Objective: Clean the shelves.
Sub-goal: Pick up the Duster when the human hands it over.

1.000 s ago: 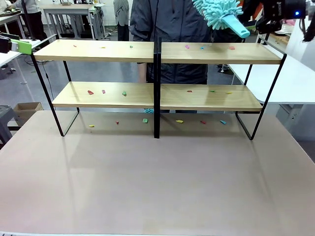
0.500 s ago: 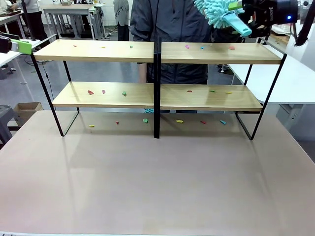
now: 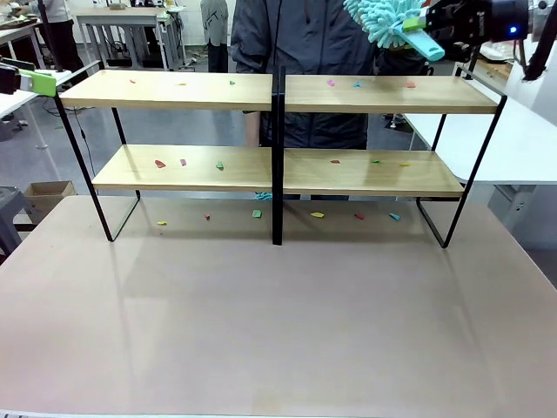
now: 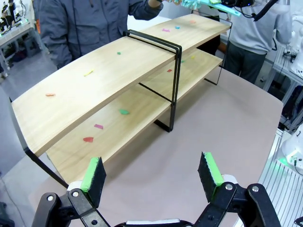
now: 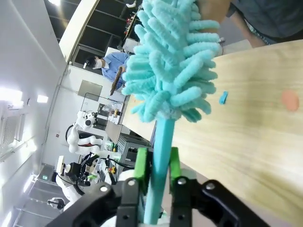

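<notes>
Moved in from the right since a second ago, the right gripper (image 3: pixel 432 23) now sits on the handle of the teal chenille duster (image 3: pixel 383 17), which has stayed in the air above the right end of the shelves' top board. In the right wrist view its green pads (image 5: pixel 140 163) press both sides of the teal handle, so this gripper is clamped on the duster, with the fluffy head pointing away from it. A person's hand (image 5: pixel 215 7) is at the far end of the head.

The shelves (image 3: pixel 174 91) stand along the far edge of the tabletop (image 3: pixel 278 331), spanning most of its width, both wooden boards level and the black centre upright in the middle. Small coloured scraps (image 3: pixel 160 163) lie scattered on the top board, on the lower board and on the tabletop beneath the rack. A person in a dark jacket (image 3: pixel 305 52) stands just behind the shelves.

At the left end of the top board, the left gripper (image 3: pixel 35 83) hovers level with that board; in its own wrist view its fingers (image 4: pixel 93 174) are spread wide apart with nothing between them, looking along the shelves from the left end.
</notes>
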### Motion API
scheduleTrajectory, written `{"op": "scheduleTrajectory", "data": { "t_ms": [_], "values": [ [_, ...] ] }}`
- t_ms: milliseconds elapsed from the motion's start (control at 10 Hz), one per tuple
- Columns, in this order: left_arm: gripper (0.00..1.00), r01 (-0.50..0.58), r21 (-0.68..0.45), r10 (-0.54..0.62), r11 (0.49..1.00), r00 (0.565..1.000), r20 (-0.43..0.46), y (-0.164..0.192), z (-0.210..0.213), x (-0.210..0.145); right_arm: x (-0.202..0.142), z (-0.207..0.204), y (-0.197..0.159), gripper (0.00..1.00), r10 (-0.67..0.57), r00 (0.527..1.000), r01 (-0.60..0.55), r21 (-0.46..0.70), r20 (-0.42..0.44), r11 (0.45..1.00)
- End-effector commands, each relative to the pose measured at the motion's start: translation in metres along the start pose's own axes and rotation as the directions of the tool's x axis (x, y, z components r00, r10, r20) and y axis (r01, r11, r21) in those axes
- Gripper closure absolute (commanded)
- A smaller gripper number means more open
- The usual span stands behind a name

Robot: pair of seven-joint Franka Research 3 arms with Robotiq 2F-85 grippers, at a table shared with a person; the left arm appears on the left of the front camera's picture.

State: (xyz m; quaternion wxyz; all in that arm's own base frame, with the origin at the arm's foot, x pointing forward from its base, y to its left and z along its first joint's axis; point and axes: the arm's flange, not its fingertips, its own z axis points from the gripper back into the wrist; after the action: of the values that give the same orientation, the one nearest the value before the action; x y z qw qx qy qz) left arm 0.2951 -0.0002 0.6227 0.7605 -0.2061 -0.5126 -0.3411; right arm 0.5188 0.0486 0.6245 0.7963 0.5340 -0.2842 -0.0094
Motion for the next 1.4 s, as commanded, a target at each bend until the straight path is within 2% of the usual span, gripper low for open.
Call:
{"op": "scheduleTrajectory", "data": {
  "t_ms": [0,300,400,500,600,800,900,1100,1200,1300],
  "values": [
    [0.00,-0.006,-0.006,0.006,1.000,1.000,0.001,0.000,-0.001,0.000,0.004,-0.002,0.004,1.00,-0.017,1.000,0.017,-0.003,-0.018,1.000],
    [0.00,-0.006,-0.006,0.006,1.000,1.000,0.001,0.000,-0.001,0.000,0.001,0.006,0.006,1.00,0.000,1.000,0.000,-0.028,-0.018,1.000],
    [0.00,-0.006,-0.006,0.006,1.000,1.000,0.001,0.000,-0.001,0.000,-0.006,0.022,0.021,1.00,0.046,0.997,-0.047,-0.022,-0.066,0.999],
    [0.00,-0.006,-0.006,0.006,1.000,1.000,0.001,0.000,-0.001,0.000,-0.018,0.054,0.043,1.00,0.097,0.984,-0.098,0.007,-0.148,0.995],
    [0.00,-0.006,-0.006,0.006,1.000,1.000,0.001,0.000,-0.001,0.000,-0.043,0.100,0.071,1.00,0.135,0.942,-0.133,0.027,-0.307,0.991],
    [0.00,-0.006,-0.006,0.006,1.000,1.000,0.001,0.000,-0.001,0.000,-0.093,0.175,0.097,1.00,0.136,0.853,-0.171,-0.022,-0.504,0.985],
    [0.00,-0.006,-0.006,0.006,1.000,1.000,0.001,0.000,-0.001,0.000,-0.111,0.206,0.094,1.00,0.131,0.810,-0.179,-0.029,-0.572,0.983],
    [0.00,-0.006,-0.006,0.006,1.000,1.000,0.001,0.000,-0.001,0.000,-0.135,0.271,0.075,1.00,0.143,0.784,-0.142,0.051,-0.604,0.989],
    [0.00,-0.006,-0.006,0.006,1.000,1.000,0.001,0.000,-0.001,0.000,-0.157,0.306,0.058,1.00,0.139,0.750,-0.140,0.049,-0.647,0.989],
    [0.00,-0.006,-0.006,0.006,1.000,1.000,0.001,0.000,-0.001,0.000,-0.165,0.320,0.048,1.00,0.123,0.746,-0.145,0.021,-0.655,0.989]
  ]
}}
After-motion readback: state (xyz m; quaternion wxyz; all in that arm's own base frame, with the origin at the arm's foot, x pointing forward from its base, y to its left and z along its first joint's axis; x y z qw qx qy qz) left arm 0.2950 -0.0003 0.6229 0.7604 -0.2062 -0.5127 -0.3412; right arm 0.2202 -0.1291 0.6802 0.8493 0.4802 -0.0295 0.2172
